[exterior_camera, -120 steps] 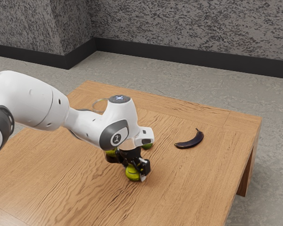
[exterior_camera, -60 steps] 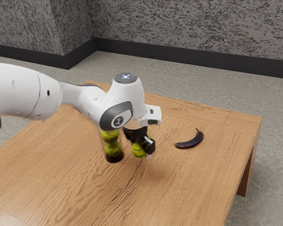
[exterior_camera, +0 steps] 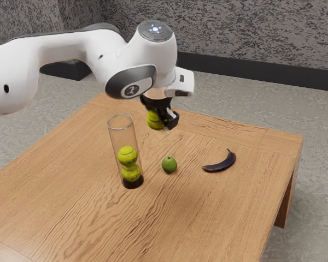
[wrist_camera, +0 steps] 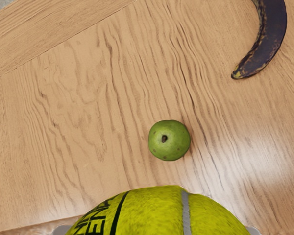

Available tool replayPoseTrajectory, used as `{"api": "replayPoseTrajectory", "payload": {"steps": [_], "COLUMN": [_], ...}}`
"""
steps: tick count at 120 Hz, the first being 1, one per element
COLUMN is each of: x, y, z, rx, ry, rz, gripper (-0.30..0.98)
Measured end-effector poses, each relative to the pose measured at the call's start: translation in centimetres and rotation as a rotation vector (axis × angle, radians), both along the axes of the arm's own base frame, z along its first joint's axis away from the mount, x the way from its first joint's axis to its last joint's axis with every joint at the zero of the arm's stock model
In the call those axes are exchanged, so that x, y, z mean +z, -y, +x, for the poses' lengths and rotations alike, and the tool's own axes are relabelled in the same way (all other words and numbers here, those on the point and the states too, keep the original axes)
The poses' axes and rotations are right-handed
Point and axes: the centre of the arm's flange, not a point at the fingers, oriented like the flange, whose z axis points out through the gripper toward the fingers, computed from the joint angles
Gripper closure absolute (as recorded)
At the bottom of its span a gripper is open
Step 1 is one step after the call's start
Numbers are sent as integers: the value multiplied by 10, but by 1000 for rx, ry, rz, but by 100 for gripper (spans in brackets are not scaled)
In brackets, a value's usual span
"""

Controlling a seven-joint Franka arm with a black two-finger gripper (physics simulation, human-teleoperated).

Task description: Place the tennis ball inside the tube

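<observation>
Exterior view: 1 gripper point(exterior_camera: 162, 118), pinching 1 raised tennis ball point(exterior_camera: 154, 120) to the exterior view's right of 1 upright clear tube point(exterior_camera: 117, 143) holding 2 balls point(exterior_camera: 128, 156); advised handling: carry left, centre above the rim point(exterior_camera: 121, 130), lower straight, release once its edge can guide entry.

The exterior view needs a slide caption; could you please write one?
Gripper holding a tennis ball above a wooden table, where a clear tube contains two more balls.

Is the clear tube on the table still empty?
No, two yellow-green balls sit stacked inside the clear tube, one above the other.
</observation>
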Motion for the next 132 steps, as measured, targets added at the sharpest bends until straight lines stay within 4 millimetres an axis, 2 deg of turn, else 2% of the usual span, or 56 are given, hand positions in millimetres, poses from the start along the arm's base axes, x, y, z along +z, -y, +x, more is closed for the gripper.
{"api": "replayPoseTrajectory", "payload": {"steps": [10,29,64,85,102,117,132], "x": [2,7,3,2,3,3,3], "y": [-13,-67,-112,-119,-136,-134,-125], "z": [-1,7,11,12,16,17,17], "rx": [37,156,260,274,289,275,247], "ry": [-14,-28,-62,-75,-71,-71,-75], "rz": [28,63,35,5,-8,-9,-10], "gripper": [40,40,39,40,40,40,25]}}
